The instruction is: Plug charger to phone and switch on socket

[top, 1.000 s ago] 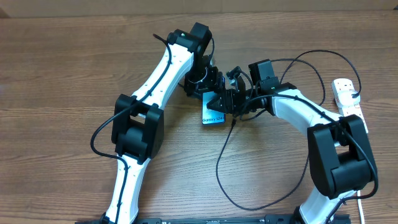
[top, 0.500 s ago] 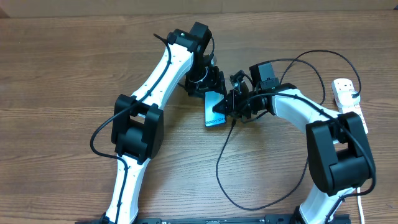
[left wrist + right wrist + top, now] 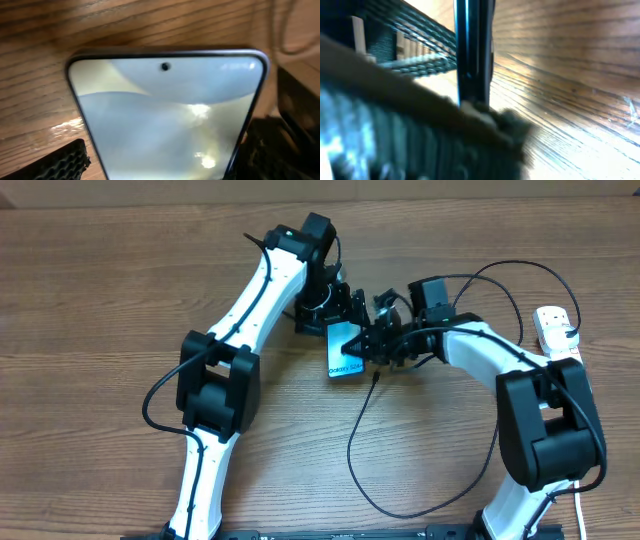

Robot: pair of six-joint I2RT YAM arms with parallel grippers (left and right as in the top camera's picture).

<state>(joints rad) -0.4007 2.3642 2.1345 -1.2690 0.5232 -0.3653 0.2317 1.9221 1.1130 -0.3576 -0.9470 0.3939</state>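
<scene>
**Item 1, one off:** slim rectangular phone (image 3: 344, 356), light blue glass screen, white band lettered "Galaxy S24" at its near end. It is held above the table at mid-field, between the two grippers.

**Item 2, one off:** charger (image 3: 352, 442), a long thin black cable. One end is just beside the phone's near right corner, and the rest sweeps in one wide loop toward the table's near edge. The connector tip is too small to make out.

**Item 3, one off:** socket (image 3: 553, 330), an elongated white plastic power strip at the far right, well apart from the phone, with one black plug seated in it.

**Item 4, two off:** black two-finger grippers on white arms.
- The left gripper (image 3: 340, 318) is released, fingers spread wide past the phone's far end, with one ribbed pad (image 3: 62, 162) just off the phone's edge.
- The right gripper (image 3: 372, 342) is clenched at the phone's right side. It pinches the phone's right edge.

**Item 5, one off:** brown wood-grain table (image 3: 100, 300).
</scene>
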